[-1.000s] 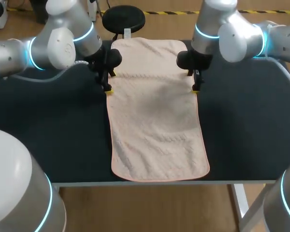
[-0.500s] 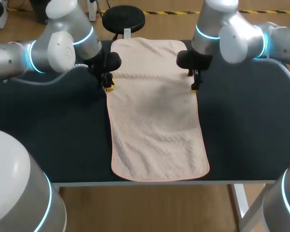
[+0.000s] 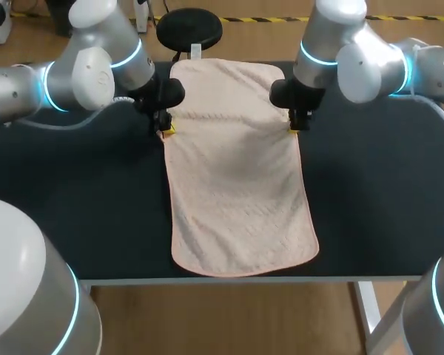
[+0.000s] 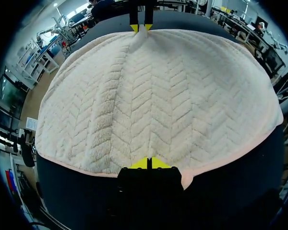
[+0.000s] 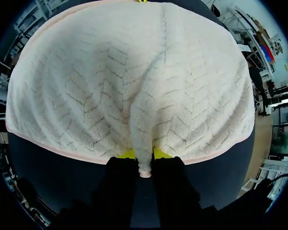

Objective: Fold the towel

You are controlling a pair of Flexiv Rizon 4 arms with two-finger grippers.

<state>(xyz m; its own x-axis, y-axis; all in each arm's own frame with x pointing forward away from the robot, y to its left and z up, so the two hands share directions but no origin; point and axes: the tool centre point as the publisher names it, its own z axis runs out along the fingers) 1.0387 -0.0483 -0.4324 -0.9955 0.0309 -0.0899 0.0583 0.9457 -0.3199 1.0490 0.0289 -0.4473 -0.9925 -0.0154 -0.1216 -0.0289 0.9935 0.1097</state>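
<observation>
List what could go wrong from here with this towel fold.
The left end effector pinches only the very edge of the towel, so it may slip free on lifting.
The right end effector is closing on a bunched ridge of cloth, so the fold may come out creased.
The towel's near end lies close to the front edge of the table and could slide off if dragged.

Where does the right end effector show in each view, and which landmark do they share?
Head view: right end effector at the towel's right edge.
Left wrist view: right end effector across the towel, closing on its far edge.
Right wrist view: right end effector lower middle, closing on a towel ridge.
Shared landmark: the towel's pink hem.
</observation>
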